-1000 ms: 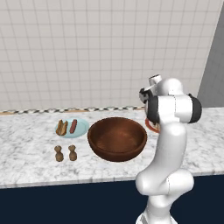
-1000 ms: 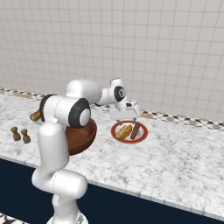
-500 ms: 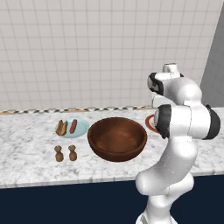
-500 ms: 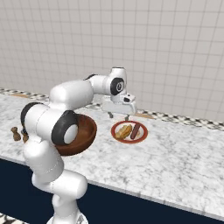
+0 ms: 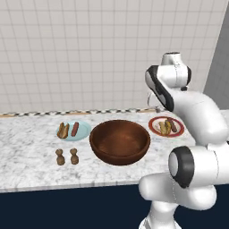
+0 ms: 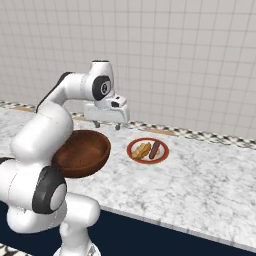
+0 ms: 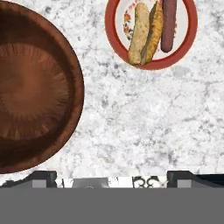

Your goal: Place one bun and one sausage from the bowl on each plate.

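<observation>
Hand view: the bowl [image 7: 35,87] is seen empty, and a bun [image 7: 141,33] and a sausage [image 7: 169,24] lie side by side on the red-rimmed plate [image 7: 189,41], well apart from the bowl on the marble table [image 7: 140,127]. From the left base view, the blue plate [image 5: 83,130] is seen to carry its own bun [image 5: 64,130] and sausage [image 5: 74,129], with two shakers [image 5: 67,157] just in front. The gripper [image 6: 106,124] is held high above the table between bowl and red-rimmed plate, its jaws wide apart and nothing between them. Both plates appear served, so the task is judged complete; the arm is best lifted straight up and clear, so that neither plate is brushed
</observation>
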